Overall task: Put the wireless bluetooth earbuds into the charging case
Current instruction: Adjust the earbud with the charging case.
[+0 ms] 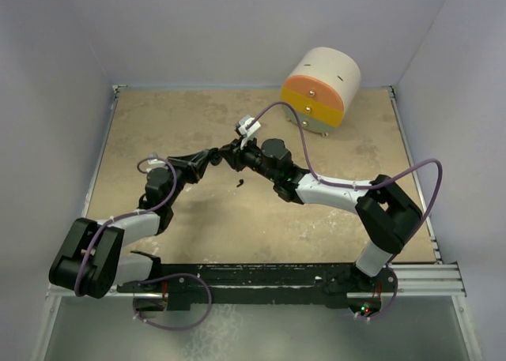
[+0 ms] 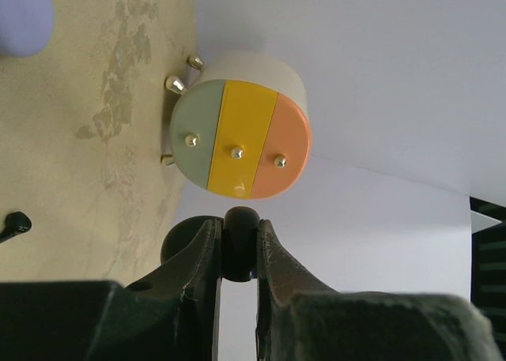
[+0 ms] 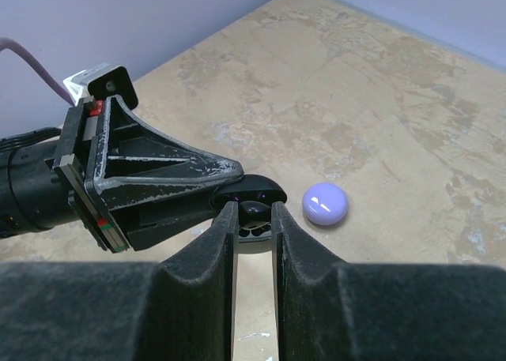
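Observation:
My left gripper (image 2: 237, 233) is shut on a black charging case (image 2: 239, 246), held up off the table with its lid open. In the right wrist view the open case (image 3: 265, 189) sits at the tip of the left fingers (image 3: 166, 175). My right gripper (image 3: 254, 220) is shut on a small black earbud (image 3: 254, 211), which is right at the case's opening. From the top view the two grippers meet mid-table, left (image 1: 213, 156) and right (image 1: 236, 156). Another small black earbud (image 1: 239, 185) (image 2: 14, 223) lies on the table below them.
A round lavender puck (image 3: 325, 204) (image 2: 20, 17) lies on the table beside the black case. A cream drum with a green, yellow and orange face (image 1: 320, 88) (image 2: 241, 136) lies on its side at the back right. Walls (image 1: 55, 100) enclose the table.

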